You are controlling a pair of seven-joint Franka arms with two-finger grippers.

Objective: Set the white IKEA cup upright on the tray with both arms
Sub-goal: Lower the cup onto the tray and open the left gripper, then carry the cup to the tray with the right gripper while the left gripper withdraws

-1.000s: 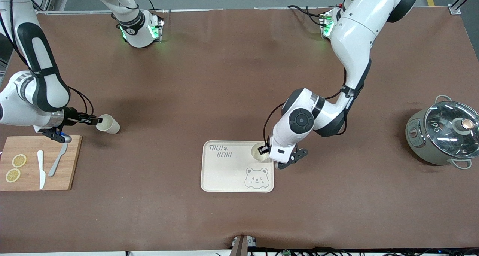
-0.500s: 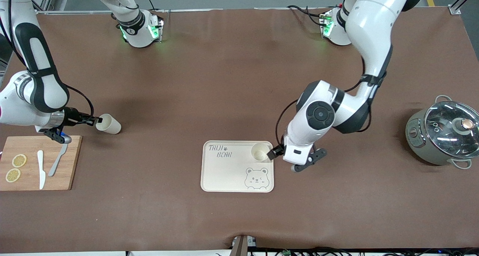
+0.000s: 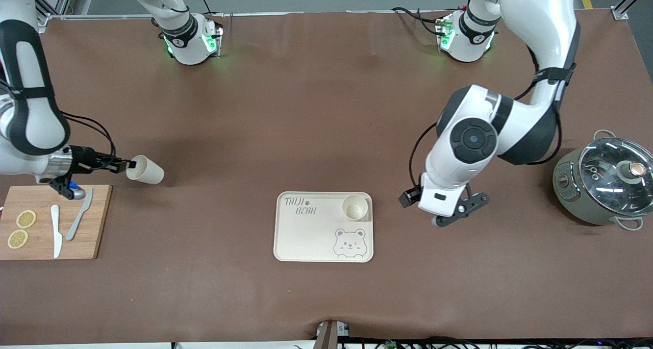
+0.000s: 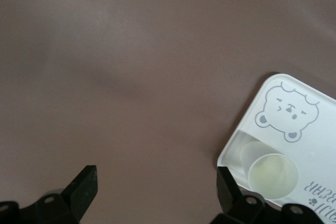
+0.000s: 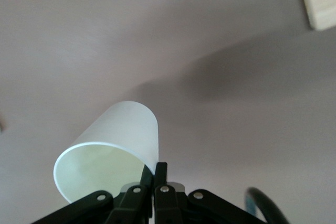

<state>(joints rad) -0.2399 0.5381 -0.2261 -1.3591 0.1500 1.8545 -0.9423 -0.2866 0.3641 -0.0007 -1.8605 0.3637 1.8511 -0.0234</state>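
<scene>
Two white cups show. One cup (image 3: 355, 207) stands upright, mouth up, on the cream tray (image 3: 316, 237), in the corner at about twelve o'clock from the grey bear-face drawing (image 3: 350, 243). Off the tray toward the left arm's end, the left gripper (image 3: 408, 198) hangs spread wide and empty over bare table. The second cup (image 3: 145, 170), tilted on its side, is pinched at its rim by the right gripper (image 3: 128, 164), well above the table at one o'clock from the bamboo board (image 3: 99, 221), which holds two lemon slices (image 3: 21, 228) and two knives (image 3: 67, 226).
</scene>
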